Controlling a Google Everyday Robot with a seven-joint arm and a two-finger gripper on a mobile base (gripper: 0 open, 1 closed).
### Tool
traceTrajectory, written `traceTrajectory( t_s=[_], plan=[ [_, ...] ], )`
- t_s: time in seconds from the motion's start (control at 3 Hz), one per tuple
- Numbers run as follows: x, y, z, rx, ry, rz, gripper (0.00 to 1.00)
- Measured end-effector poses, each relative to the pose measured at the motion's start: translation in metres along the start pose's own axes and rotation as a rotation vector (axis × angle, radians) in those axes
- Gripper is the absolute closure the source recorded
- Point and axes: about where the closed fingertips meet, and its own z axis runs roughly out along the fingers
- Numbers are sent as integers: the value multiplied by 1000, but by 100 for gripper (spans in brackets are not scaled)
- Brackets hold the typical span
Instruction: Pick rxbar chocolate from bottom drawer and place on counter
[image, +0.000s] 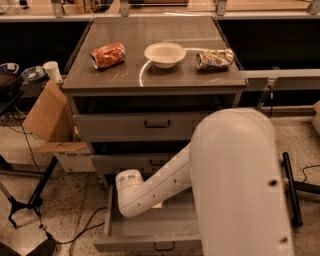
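Note:
The bottom drawer (150, 234) is pulled open at the foot of the grey cabinet, and part of its grey floor shows. My white arm reaches down into it. My gripper (131, 199) is at the drawer's left side, lifted well up from its floor, behind the white wrist housing. The rxbar chocolate is hidden from view. The counter (160, 75) is the glossy top of the cabinet, above the two closed drawers.
On the counter lie an orange soda can (108, 54) on its side, a white bowl (164, 53) and a silvery-gold can (215, 58). A cardboard box (47, 117) and a stand's legs (20, 200) are at the left. A black bar (292, 190) lies on the floor at the right.

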Motion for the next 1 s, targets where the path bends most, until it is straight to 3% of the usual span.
traceTrajectory(
  t_s=[1.0],
  plan=[
    [76,18,-209,-99,120,-9,100]
  ],
)
